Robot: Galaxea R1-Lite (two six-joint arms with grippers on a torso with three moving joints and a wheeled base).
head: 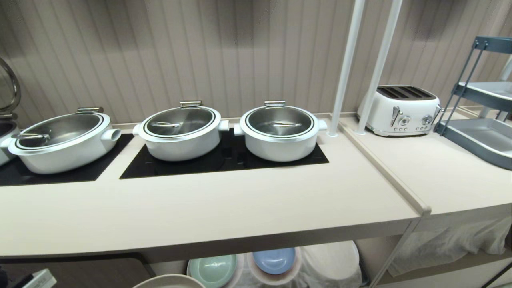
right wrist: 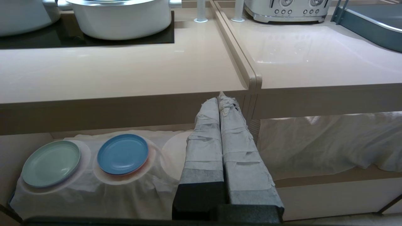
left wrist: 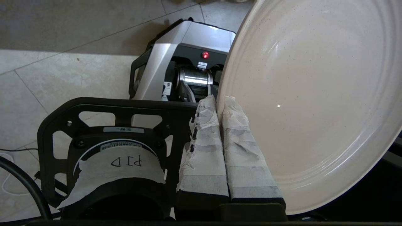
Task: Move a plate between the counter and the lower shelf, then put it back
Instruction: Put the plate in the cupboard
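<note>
My left gripper is shut on the rim of the cream plate, one taped finger on each face. The plate shows its broad face in the left wrist view, over the floor. In the head view only the plate's rim shows at the bottom edge, below the front edge of the beige counter. The lower shelf under the counter holds cloth-draped stacks. My right gripper is shut and holds nothing, level with the counter's front edge.
On the draped stacks lie a mint-green plate and a blue plate. Four white pots stand on the black hob panels. To the right are two white poles, a toaster and a grey tray rack.
</note>
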